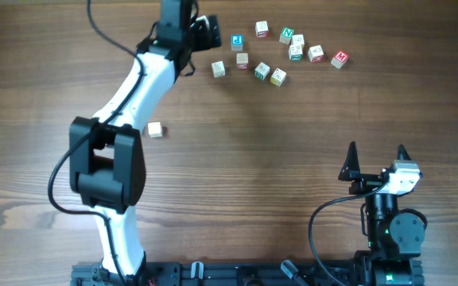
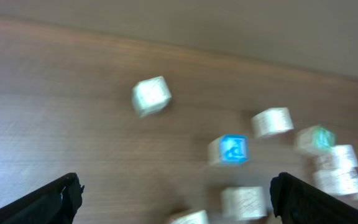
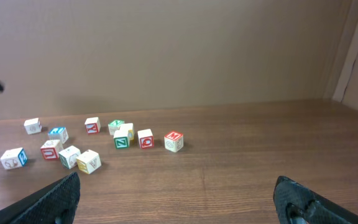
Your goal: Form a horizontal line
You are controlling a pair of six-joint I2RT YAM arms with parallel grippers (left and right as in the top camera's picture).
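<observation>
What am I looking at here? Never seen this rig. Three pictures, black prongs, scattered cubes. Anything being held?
Two robot arms work at a brown wooden table. The overhead picture looks straight down. The white-and-black left arm reaches to the far edge; its left gripper is open and empty. The right gripper rests near the front, also open and empty. The other two pictures come from cameras on each wrist, so the black prongs at their bottom corners are that arm's own fingers. Small wooden letter cubes lie scattered at the far side. One plain pale cube sits alone beside the left arm. Nothing is held.
</observation>
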